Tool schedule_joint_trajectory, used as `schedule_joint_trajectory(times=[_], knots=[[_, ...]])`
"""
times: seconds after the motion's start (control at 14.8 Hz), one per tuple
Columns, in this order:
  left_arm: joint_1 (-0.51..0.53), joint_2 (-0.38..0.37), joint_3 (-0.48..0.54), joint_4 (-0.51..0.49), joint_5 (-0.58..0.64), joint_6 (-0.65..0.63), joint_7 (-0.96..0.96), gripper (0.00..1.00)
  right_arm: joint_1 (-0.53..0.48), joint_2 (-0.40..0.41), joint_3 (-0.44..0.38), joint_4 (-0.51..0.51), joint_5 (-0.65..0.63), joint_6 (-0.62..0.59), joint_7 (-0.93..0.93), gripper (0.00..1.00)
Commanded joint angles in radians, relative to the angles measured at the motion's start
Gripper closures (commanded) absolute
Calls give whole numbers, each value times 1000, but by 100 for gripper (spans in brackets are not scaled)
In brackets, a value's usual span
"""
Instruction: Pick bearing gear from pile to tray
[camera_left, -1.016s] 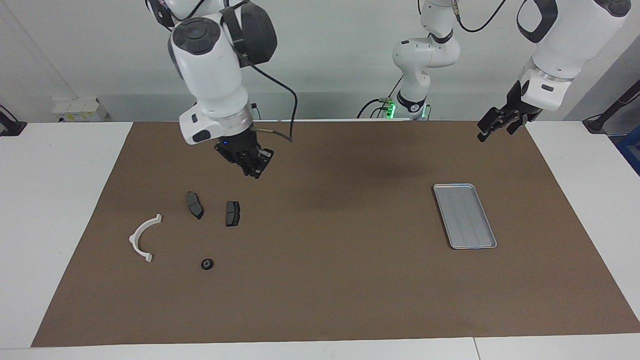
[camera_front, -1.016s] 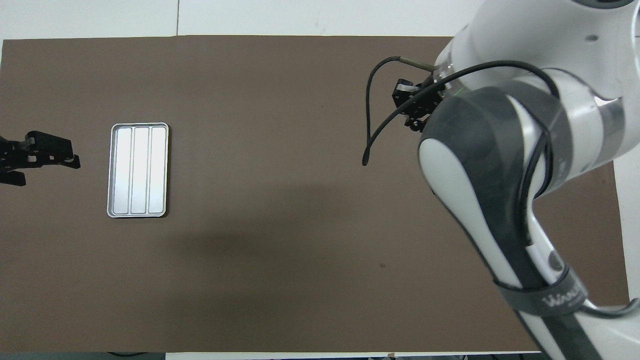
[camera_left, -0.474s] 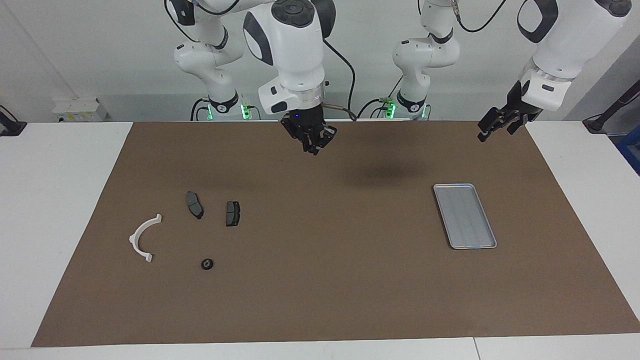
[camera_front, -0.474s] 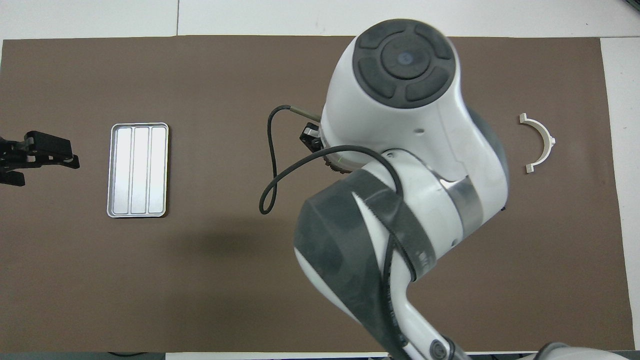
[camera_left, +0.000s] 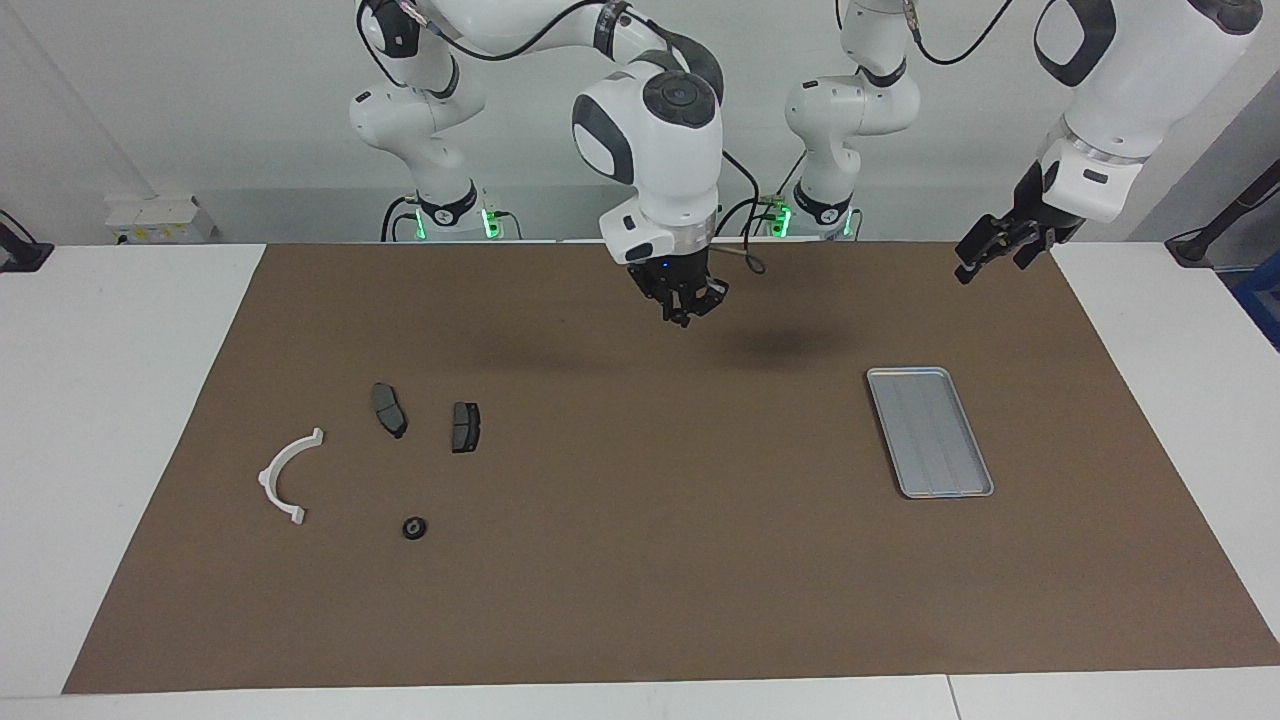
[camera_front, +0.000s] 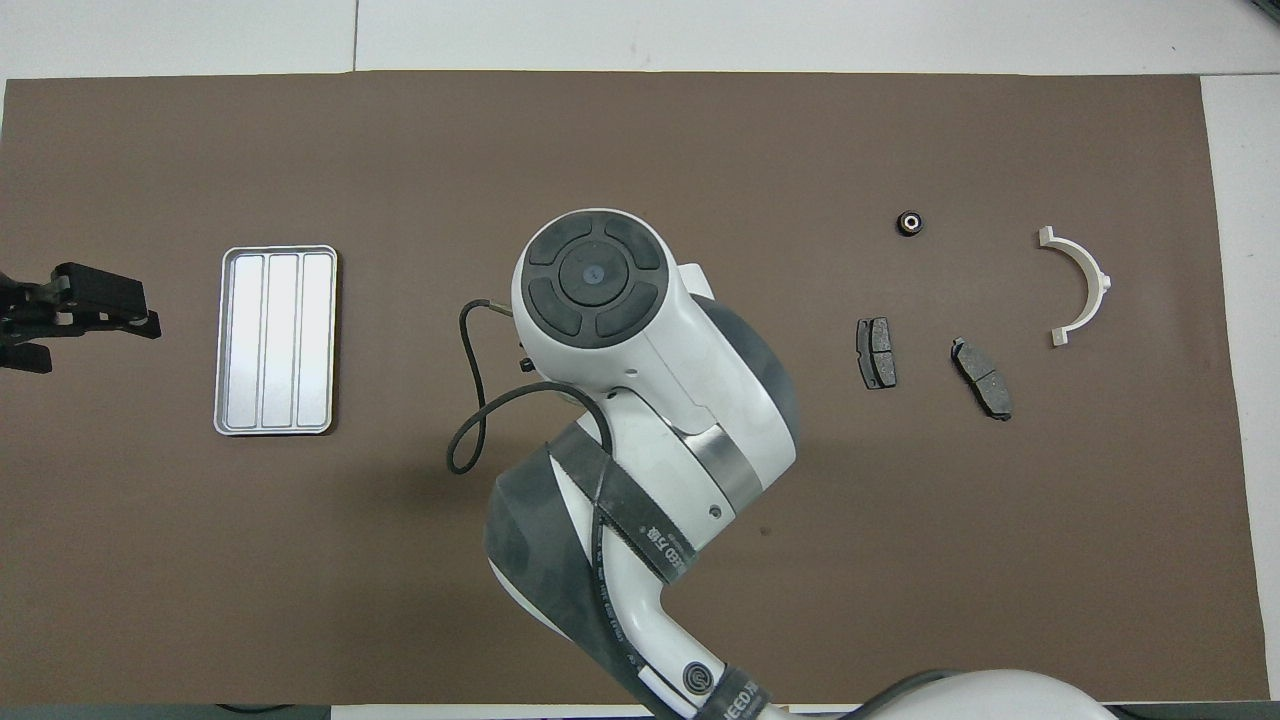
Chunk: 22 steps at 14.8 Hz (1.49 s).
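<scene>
One small black round bearing gear lies on the brown mat in the pile, toward the right arm's end of the table. The silver tray lies bare toward the left arm's end. My right gripper hangs shut in the air over the mat's middle, between pile and tray. Whether a part sits between its fingertips does not show. In the overhead view its own arm hides it. My left gripper waits open in the air over the mat's edge beside the tray.
Two dark grey brake pads and a white half-ring bracket lie in the pile near the gear. The brown mat covers most of the white table.
My right arm has swung from over the pile toward the tray, gripper still shut, and now hangs over the mat's middle. The left arm and the parts on the mat have not moved.
</scene>
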<state>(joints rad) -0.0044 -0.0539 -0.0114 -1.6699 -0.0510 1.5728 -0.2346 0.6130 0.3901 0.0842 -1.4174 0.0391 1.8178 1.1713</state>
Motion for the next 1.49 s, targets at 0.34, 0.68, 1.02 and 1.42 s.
schedule_joint_trajectory(times=[0.34, 0.68, 1.02, 1.42], knots=[[6, -43, -5, -63, 5, 16, -5, 0, 94, 117, 0, -112, -89, 253, 148, 100], [8, -90, -5, -188, 3, 104, -6, 0, 96, 187, 0, -117, -107, 322, 157, 100], [-9, -78, -7, -197, 2, 116, -57, 0, 93, 205, 0, -159, -117, 394, 156, 100], [-80, -69, -7, -231, 2, 168, -207, 0, 90, 194, 0, -209, -119, 443, 149, 100]])
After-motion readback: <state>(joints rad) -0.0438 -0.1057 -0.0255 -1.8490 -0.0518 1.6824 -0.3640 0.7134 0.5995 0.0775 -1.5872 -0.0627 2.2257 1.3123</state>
